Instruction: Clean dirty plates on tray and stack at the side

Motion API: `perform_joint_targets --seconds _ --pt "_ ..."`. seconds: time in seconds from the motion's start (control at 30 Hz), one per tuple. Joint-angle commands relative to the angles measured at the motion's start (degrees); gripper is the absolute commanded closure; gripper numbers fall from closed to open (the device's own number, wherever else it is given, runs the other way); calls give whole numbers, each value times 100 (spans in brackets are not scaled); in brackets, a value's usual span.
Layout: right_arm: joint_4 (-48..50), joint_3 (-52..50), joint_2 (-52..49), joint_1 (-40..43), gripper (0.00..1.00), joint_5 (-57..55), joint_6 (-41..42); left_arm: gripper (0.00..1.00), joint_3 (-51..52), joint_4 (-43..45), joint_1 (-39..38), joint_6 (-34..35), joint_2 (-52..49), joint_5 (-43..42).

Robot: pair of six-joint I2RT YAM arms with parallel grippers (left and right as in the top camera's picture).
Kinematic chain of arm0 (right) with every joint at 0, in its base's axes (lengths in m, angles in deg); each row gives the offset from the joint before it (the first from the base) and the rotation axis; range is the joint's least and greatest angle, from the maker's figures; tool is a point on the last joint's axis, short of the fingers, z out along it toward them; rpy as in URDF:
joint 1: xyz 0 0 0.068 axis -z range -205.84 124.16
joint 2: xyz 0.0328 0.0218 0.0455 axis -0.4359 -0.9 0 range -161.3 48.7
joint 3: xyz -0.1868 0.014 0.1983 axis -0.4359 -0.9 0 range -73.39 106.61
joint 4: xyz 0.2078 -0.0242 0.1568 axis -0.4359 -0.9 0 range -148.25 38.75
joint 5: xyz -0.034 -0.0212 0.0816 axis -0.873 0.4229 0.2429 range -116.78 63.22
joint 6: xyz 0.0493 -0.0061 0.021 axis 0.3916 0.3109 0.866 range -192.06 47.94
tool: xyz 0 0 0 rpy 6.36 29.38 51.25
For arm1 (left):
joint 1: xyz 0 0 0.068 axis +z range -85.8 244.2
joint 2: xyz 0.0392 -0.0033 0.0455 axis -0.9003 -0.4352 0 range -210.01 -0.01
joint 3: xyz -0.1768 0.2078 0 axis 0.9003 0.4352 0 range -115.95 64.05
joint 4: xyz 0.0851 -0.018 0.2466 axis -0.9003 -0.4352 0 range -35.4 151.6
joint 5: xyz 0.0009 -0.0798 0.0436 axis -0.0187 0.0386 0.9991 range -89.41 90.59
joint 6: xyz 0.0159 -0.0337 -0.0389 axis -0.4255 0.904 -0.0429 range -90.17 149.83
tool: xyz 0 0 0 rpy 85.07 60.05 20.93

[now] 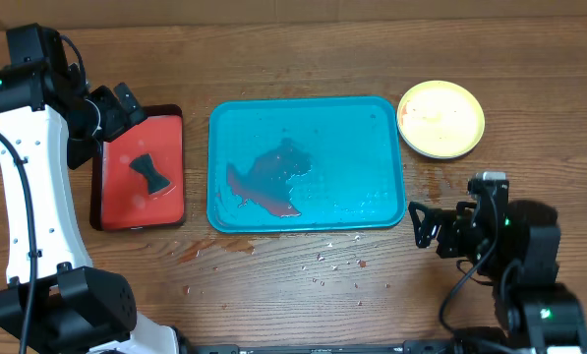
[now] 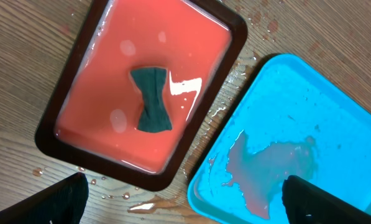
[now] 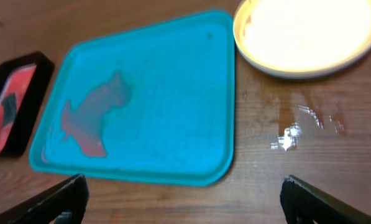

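Observation:
The teal tray (image 1: pixel 352 147) lies mid-table with no plate on it, only a reddish sauce puddle (image 1: pixel 268 179) on its left half. One yellow-green rimmed plate (image 1: pixel 440 119) sits on the table beyond the tray's right end; I cannot tell whether others lie under it. My left gripper (image 1: pixel 126 110) hangs open over the far left, its fingers spanning the gap between the red tray and the teal tray (image 2: pixel 297 93) in the left wrist view. My right gripper (image 1: pixel 417 227) is open and empty by the tray's near right corner, facing the tray (image 3: pixel 173 74) and the plate (image 3: pixel 309 31).
A red tray (image 1: pixel 136 167) with a dark rim lies left of the teal one, holding pinkish liquid and a dark bow-shaped sponge (image 2: pixel 153 99). Water drops and small puddles (image 1: pixel 322 261) wet the wood in front of the tray and near the plate.

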Motion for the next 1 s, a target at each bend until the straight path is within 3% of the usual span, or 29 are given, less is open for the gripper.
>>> perform_joint_targets --seconds 0.0,0.5,0.97 --pt "459 -584 533 -37 0 15 -9 0 -31 4 -39 -90 -24 -22" --pt "2671 -2686 2855 -26 0 -11 -4 0 -31 4 -39 -90 -24 -20" --pt "3692 -3386 3672 -26 0 -315 -4 0 -31 4 -39 -90 -24 -20"
